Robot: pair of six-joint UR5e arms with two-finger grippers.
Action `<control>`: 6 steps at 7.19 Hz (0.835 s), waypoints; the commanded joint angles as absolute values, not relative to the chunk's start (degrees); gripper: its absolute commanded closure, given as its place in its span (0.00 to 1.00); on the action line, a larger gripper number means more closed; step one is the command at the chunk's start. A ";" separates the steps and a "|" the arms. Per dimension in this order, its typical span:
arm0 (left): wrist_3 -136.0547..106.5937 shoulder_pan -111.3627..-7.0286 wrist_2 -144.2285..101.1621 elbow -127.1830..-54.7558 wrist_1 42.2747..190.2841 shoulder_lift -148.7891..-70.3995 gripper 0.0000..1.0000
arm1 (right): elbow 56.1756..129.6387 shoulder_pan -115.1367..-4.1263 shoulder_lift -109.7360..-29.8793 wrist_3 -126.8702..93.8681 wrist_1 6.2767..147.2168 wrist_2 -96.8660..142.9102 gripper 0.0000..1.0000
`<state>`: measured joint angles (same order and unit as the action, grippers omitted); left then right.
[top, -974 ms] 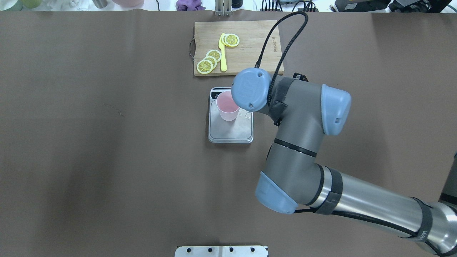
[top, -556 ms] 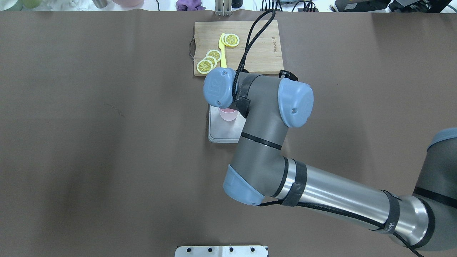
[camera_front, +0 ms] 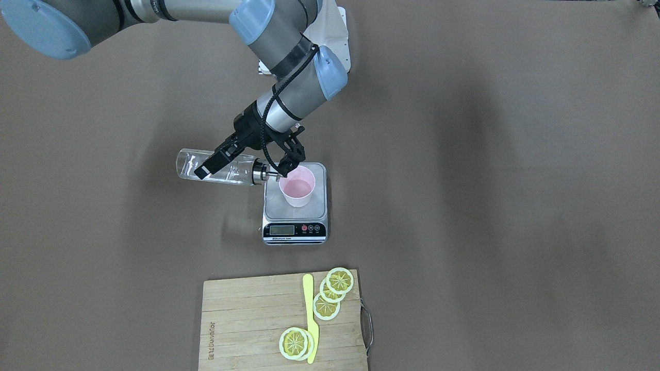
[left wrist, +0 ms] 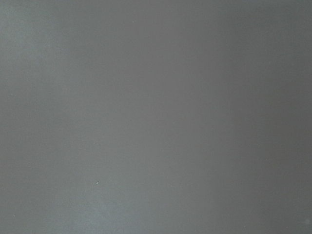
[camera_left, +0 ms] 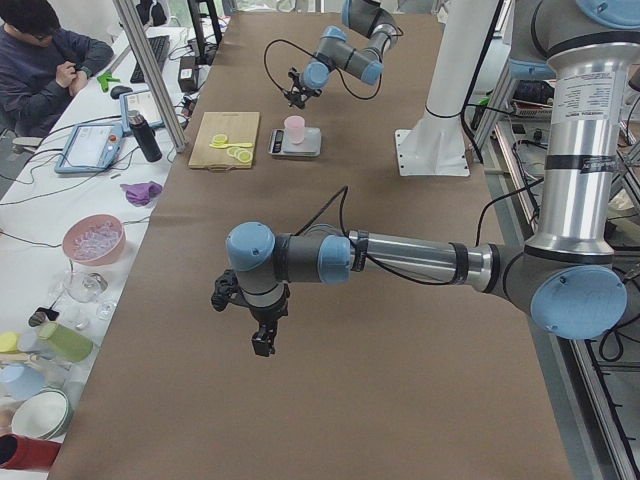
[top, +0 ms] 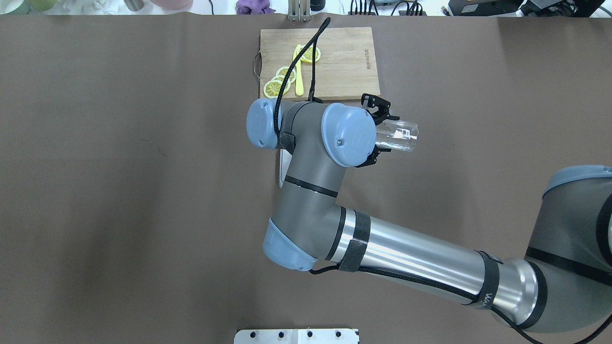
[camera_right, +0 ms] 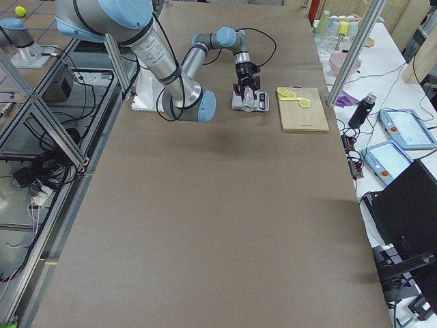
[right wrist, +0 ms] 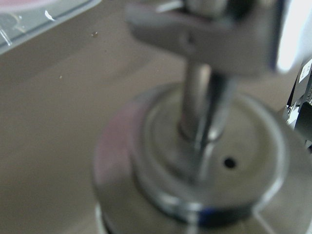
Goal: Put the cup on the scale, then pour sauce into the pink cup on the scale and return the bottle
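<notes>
The pale pink cup (camera_front: 297, 188) stands upright on the steel platform of the scale (camera_front: 295, 233). My right gripper (camera_front: 242, 167) is shut on the clear glass bottle (camera_front: 216, 167) and holds it tipped to about horizontal. Its metal spout (camera_front: 268, 176) is at the cup's rim. I cannot tell whether liquid is flowing. In the overhead view the bottle's base (top: 399, 136) sticks out from the gripper (top: 377, 134); the cup is hidden under the arm and only a sliver of the scale (top: 282, 167) shows. The right wrist view shows the blurred cap (right wrist: 204, 156). My left gripper (camera_left: 255, 320) hangs over bare table; it is empty, but I cannot tell whether it is open or closed.
A wooden cutting board (camera_front: 242, 330) with lemon slices (camera_front: 330, 296) and a yellow knife (camera_front: 309, 319) lies beyond the scale, away from the robot. The board also shows in the overhead view (top: 344, 62). A person (camera_left: 45, 60) sits at the side bench with bowls and bottles.
My right wrist swung left over the scale and rotated, tipping the bottle to horizontal. The bottle's base now sticks out to the right, and the arm now covers the cup.
</notes>
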<state>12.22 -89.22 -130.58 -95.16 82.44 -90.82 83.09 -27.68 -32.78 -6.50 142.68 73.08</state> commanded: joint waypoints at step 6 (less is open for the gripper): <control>12.30 -89.21 -130.69 -95.19 82.53 -90.18 0.02 | 79.37 -25.31 -29.62 -6.50 150.99 68.55 1.00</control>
<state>12.24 -89.21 -130.69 -95.21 82.50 -90.19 79.67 -25.35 -29.93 -6.50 150.56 68.59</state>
